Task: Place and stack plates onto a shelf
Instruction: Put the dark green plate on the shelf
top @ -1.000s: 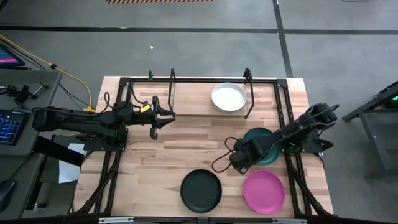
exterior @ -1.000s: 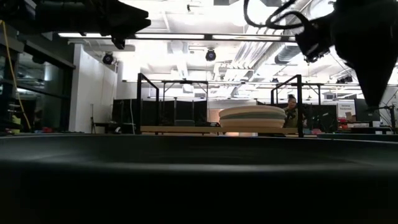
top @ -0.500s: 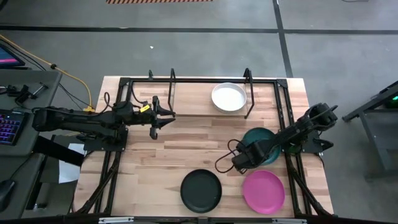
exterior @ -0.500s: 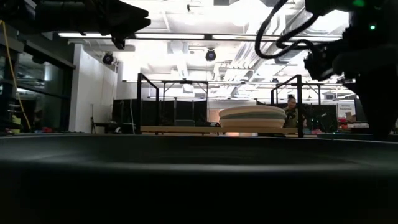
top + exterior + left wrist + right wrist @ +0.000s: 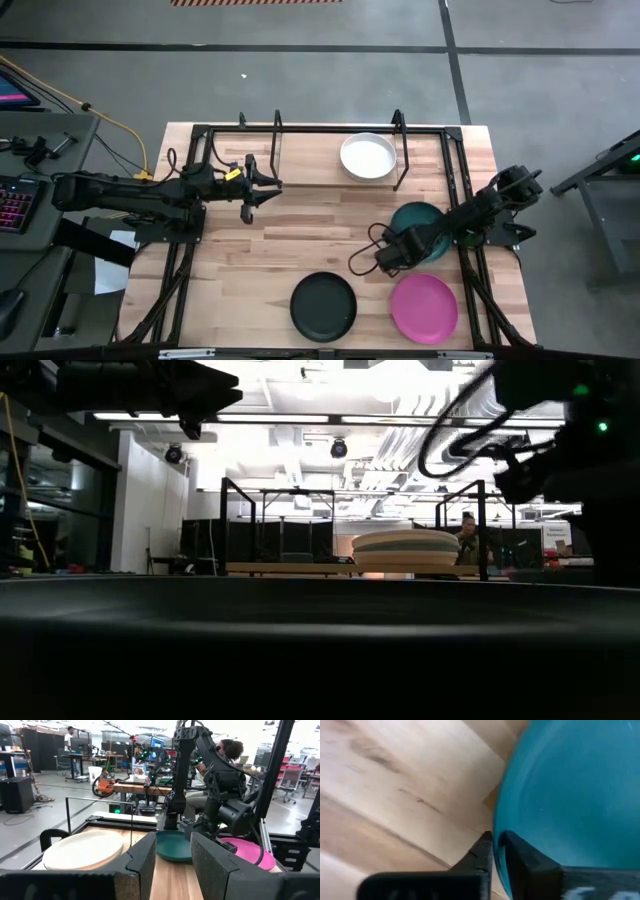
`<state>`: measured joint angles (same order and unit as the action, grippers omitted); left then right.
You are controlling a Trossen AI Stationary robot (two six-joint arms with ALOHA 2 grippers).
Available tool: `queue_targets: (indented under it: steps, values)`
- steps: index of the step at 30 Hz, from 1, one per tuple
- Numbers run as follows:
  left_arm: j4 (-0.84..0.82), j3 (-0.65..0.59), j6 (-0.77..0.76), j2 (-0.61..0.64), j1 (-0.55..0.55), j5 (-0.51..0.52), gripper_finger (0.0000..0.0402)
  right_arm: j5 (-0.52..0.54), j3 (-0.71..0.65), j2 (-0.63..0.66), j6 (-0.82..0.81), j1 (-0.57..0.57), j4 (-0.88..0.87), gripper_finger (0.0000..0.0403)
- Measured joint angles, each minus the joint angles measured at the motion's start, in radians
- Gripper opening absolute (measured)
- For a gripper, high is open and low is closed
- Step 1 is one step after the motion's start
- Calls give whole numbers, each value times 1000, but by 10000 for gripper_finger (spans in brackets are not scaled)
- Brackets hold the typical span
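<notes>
A dark teal plate (image 5: pixel 422 222) lies on the table at the right, and my right gripper (image 5: pixel 390 258) is shut on its near-left rim. On the shelf (image 5: pixel 300 170) at the back rests a stack of plates (image 5: pixel 368 157) with a white one on top. A black plate (image 5: pixel 323 306) and a magenta plate (image 5: pixel 424 307) lie flat near the front edge. My left gripper (image 5: pixel 250 192) hovers open at the shelf's left end, holding nothing. Its wrist view shows the stack (image 5: pixel 82 850) and the teal plate (image 5: pixel 172 845) beyond its fingers. My right gripper pinches the dark teal plate's rim (image 5: pixel 499 827) between its two fingers, one finger (image 5: pixel 481 854) outside over the wood and the other inside the plate. It comes from above, the arm reaching over the plate from the table's right. I cannot tell whether the plate is off the table.
A black tube frame (image 5: pixel 330 130) edges the tabletop, and the shelf's wire uprights (image 5: pixel 398 125) stand beside the stack. Bare wood lies in the table's middle (image 5: pixel 310 225). In the room beyond, a person (image 5: pixel 468 525) is seated.
My right gripper has moved down and a little toward the table's right edge, onto the dark teal plate's rim. The plates lie where they were.
</notes>
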<state>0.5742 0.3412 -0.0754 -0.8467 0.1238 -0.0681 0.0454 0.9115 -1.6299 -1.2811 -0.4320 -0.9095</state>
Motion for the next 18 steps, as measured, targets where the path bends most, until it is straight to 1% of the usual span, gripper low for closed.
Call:
queue_targets:
  steps: [3,5,10,15,18]
  values:
    - [9,0,-28,0,0,0,113,-21,61,0,58,0,-28,15]
    - [21,0,-28,0,0,0,113,-23,120,0,111,0,-52,5]
    - [29,1,-28,0,0,0,113,-12,295,0,319,0,-16,1]
    - [29,1,-28,0,0,0,113,119,436,-4,599,12,84,1]
    - [29,1,-28,0,0,0,113,179,494,-16,788,39,150,0]
